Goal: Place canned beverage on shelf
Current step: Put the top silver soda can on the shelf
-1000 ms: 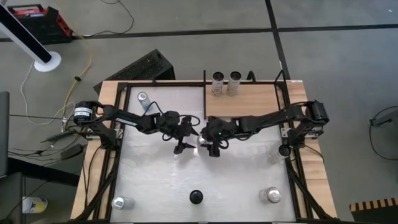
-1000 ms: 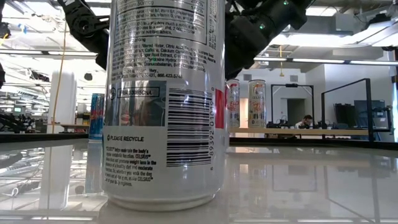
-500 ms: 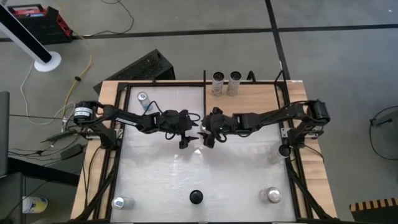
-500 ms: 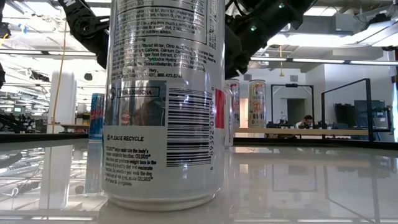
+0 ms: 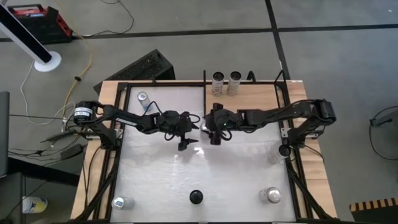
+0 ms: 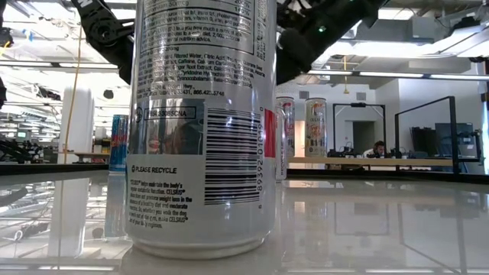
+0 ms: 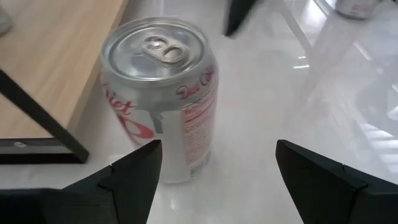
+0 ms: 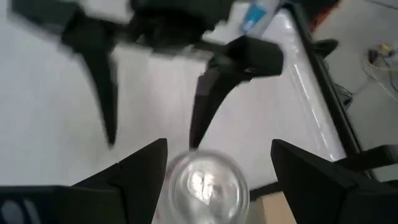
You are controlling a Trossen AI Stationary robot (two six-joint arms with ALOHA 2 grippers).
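Observation:
A silver and red Diet Coke can (image 7: pixel 163 93) stands upright on its base on the white tabletop, right beside the black rod edging the light-wood shelf (image 5: pixel 255 102), which also shows in the left wrist view (image 7: pixel 56 56). My left gripper (image 7: pixel 217 168) is open, level with the can and just short of it. My right gripper (image 8: pixel 217 155) is open and hangs above the can top (image 8: pixel 205 186), a finger to either side of it. Both grippers meet at mid-table, left (image 5: pixel 189 135) and right (image 5: pixel 214 130).
Two cans (image 5: pixel 226 82) stand at the shelf's far edge. A blue can (image 5: pixel 143 98) stands at the far left, and cans stand at the near corners (image 5: pixel 122 202) (image 5: pixel 270 195). A large can (image 6: pixel 202 130) stands right before the low camera.
My right gripper has gone toward the table's far edge and up, ending over the can beside the shelf. My left gripper has shifted slightly toward the right and stays open.

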